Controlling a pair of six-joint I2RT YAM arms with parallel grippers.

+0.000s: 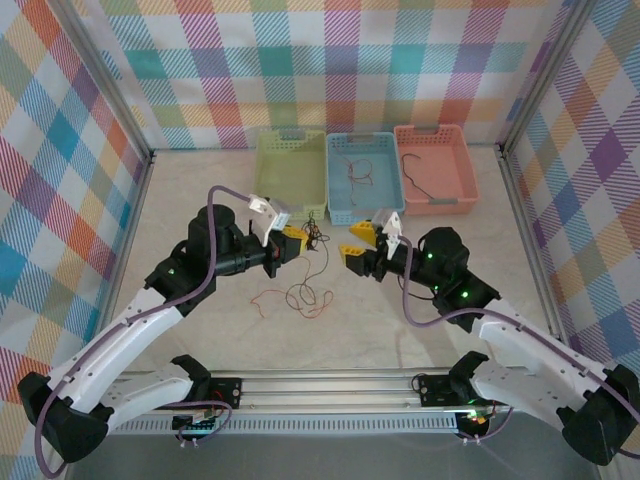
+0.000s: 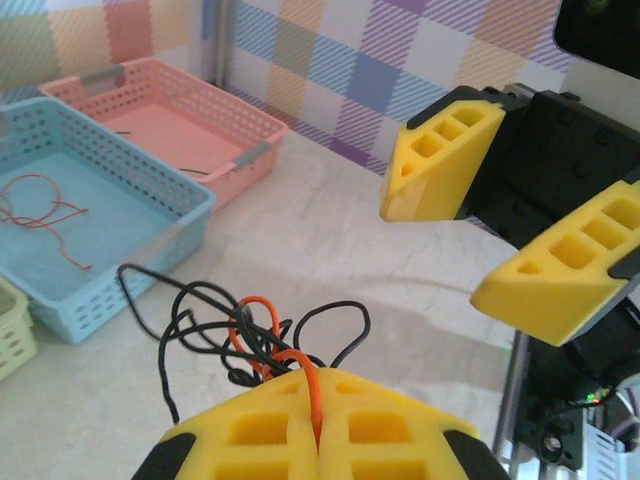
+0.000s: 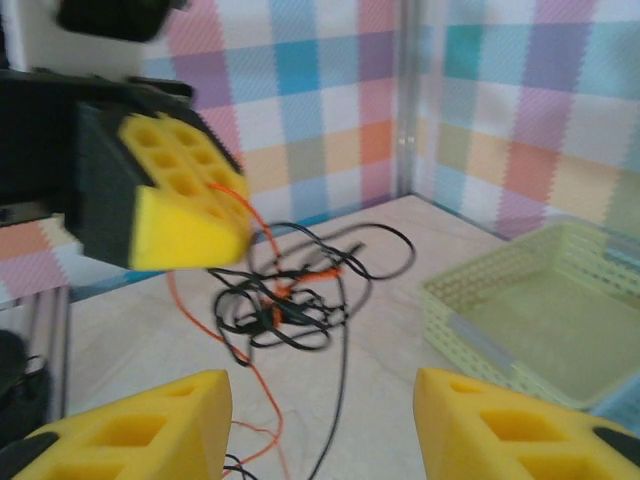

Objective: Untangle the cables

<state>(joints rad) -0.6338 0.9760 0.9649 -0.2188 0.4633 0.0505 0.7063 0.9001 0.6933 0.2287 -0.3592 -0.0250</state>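
Left gripper [image 2: 315, 425]: I saw it clenched on a red-orange strand [image 2: 312, 385].
Right gripper [image 1: 357, 246]: jaws parted, nothing between them.
Cables [image 1: 314, 240]: knotted clump at centre of the top view, loose loops trailing onto the table [image 1: 420, 320] below it.
Relation: the clump hung at the left tips, just left of the right gripper's open mouth.
Judgement: I reckoned the right arm should reach leftward.
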